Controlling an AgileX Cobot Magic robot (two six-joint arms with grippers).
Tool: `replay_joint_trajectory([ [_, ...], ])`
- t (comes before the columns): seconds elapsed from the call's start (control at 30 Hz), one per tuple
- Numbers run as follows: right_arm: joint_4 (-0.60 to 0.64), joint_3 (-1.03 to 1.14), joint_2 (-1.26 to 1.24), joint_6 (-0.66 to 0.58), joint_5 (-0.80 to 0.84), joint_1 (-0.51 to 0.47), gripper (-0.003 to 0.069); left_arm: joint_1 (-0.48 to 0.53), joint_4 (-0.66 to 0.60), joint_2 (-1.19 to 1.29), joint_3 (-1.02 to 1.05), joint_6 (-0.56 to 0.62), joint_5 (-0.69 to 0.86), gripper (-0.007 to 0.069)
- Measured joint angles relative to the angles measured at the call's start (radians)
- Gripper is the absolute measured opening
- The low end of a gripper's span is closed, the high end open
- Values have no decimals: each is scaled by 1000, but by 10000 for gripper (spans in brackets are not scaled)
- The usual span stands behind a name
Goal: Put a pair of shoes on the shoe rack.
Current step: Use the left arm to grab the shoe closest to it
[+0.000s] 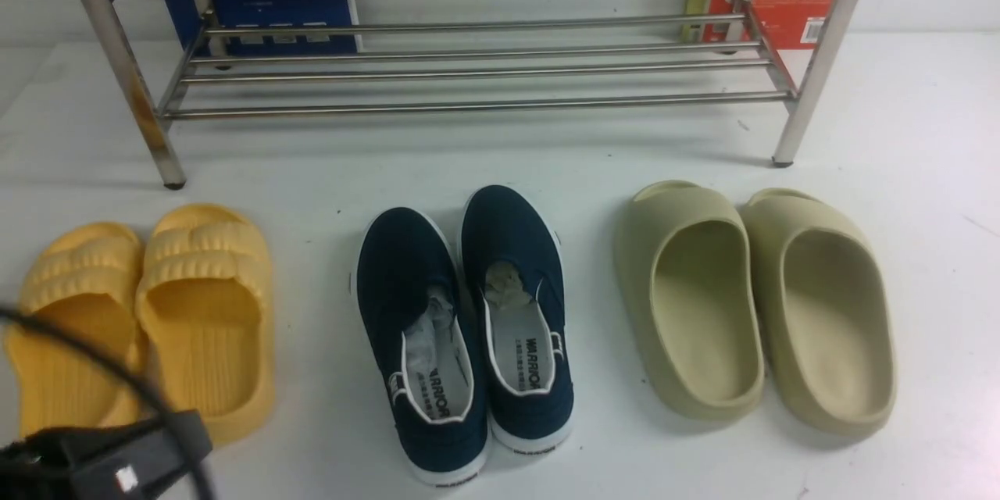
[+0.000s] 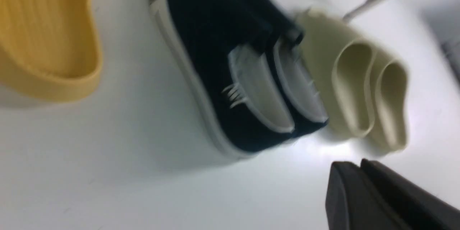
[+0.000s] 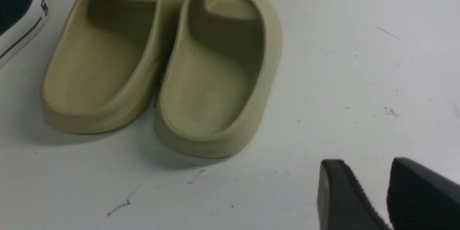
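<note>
The pair of shoes, two navy canvas slip-ons with white soles, stands side by side on the white floor: the left shoe [image 1: 414, 312] and the right shoe [image 1: 516, 281], toes toward the shoe rack [image 1: 469, 103]. The steel rack stands at the back, its bars bare. In the blurred left wrist view the shoes [image 2: 215, 61] lie ahead of my left gripper [image 2: 359, 167], whose fingers are pressed together on nothing, well short of the shoes. My right gripper [image 3: 363, 163] is open and empty above bare floor, beside the olive slides [image 3: 215, 79]. One navy shoe's toe end shows at the edge of the right wrist view.
Yellow ribbed slides [image 1: 156, 305] sit left of the navy pair and pale olive slides [image 1: 750, 305] sit right of it. Part of my left arm [image 1: 101, 461] with a black cable fills the lower left corner. Blue and red boxes stand behind the rack.
</note>
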Motion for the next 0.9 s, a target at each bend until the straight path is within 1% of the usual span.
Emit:
replay_joint_trajectory([
  [0.03,0,0,0,0,0,0,239,0,58,93,-69,0,71,15],
  [0.07,0,0,0,0,0,0,239,0,69,93,-79,0,81,11],
  [0.1,0,0,0,0,0,0,239,-3,139,210,-143,-1,131,-13],
  [0.13,0,0,0,0,0,0,239,-12,178,264,-172,-5,142,-13],
  [0.2,0,0,0,0,0,0,239,-41,223,375,-227,-8,135,-13],
  [0.3,0,0,0,0,0,0,239,-116,250,507,-274,-17,81,-13],
  [0.33,0,0,0,0,0,0,239,-199,263,595,-309,-37,46,-13],
  [0.37,0,0,0,0,0,0,239,-209,264,595,-313,-40,42,-13],
  [0.5,0,0,0,0,0,0,239,-439,311,729,-390,-196,-31,-13],
  [0.53,0,0,0,0,0,0,239,-471,329,758,-402,-243,-38,-13],
  [0.57,0,0,0,0,0,0,239,-486,339,764,-408,-252,-41,-13],
  [0.6,0,0,0,0,0,0,239,-528,384,807,-429,-314,-50,-13],
  [0.67,0,0,0,0,0,0,239,-562,457,874,-459,-389,-55,-13],
  [0.7,0,0,0,0,0,0,239,-569,488,906,-474,-420,-58,-4],
  [0.77,0,0,0,0,0,0,239,-569,529,966,-499,-474,-61,46],
  [0.8,0,0,0,0,0,0,239,-567,536,977,-501,-484,-62,53],
  [0.9,0,0,0,0,0,0,239,-557,563,1054,-521,-568,-73,206],
])
